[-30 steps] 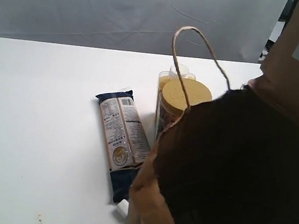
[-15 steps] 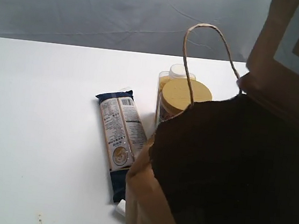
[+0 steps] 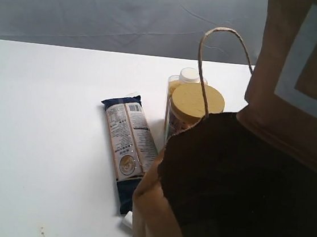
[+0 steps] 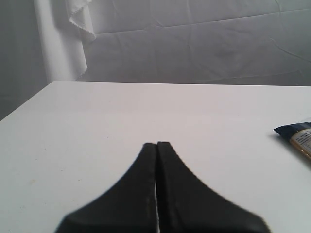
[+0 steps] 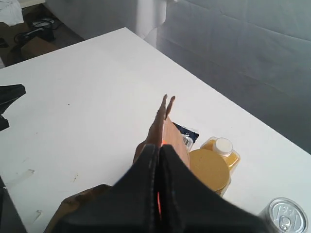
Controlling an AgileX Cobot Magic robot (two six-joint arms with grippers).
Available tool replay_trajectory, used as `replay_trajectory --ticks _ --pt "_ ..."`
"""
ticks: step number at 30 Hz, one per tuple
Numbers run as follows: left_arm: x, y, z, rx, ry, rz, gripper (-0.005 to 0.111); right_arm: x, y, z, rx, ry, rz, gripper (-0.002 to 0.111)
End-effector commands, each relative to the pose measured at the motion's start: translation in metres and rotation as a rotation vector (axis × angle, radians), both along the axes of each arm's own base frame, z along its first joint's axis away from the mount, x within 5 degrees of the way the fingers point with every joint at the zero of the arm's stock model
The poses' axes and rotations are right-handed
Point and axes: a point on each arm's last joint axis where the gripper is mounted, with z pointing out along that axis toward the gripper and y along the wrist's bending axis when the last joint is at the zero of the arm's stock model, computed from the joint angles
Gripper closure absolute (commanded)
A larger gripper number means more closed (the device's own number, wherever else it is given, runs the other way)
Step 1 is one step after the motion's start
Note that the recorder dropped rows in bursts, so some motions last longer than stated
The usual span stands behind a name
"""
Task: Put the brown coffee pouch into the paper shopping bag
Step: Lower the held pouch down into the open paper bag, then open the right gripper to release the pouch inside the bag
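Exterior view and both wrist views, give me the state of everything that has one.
Brown kraft paper shopping bag: standing, mouth open.
Kraft-brown coffee pouch with white label: held over the bag's mouth.
Right gripper: shut on the pouch's top.
Left gripper: shut, empty.
Dark blue long flat packet: lying flat.
Yellow-lidded jar: upright, lid on.
White-capped bottle: upright, capped.
Silver can: upright, tab in place.

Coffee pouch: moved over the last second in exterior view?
Yes. The brown coffee pouch has shifted left, toward the yellow-lidded jar, which stayed put; it hangs over the mouth of the paper shopping bag.
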Motion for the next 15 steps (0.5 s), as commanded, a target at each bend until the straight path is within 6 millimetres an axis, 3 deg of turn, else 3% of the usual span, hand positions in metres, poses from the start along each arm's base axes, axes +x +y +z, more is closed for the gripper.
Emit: replay_trajectory --ticks 1,7,15 --pt "0.000 0.000 -0.001 0.002 -0.004 0.004 0.107 -0.003 0.001 -0.013 0.023 0.040 0.010 0.108" --pt "0.000 0.000 -0.001 0.002 -0.004 0.004 0.107 -0.003 0.002 -0.050 -0.047 0.111 0.030 0.108" --pt "0.000 0.000 -0.001 0.002 -0.004 0.004 0.107 0.000 0.008 -0.082 -0.089 0.217 0.061 0.108"
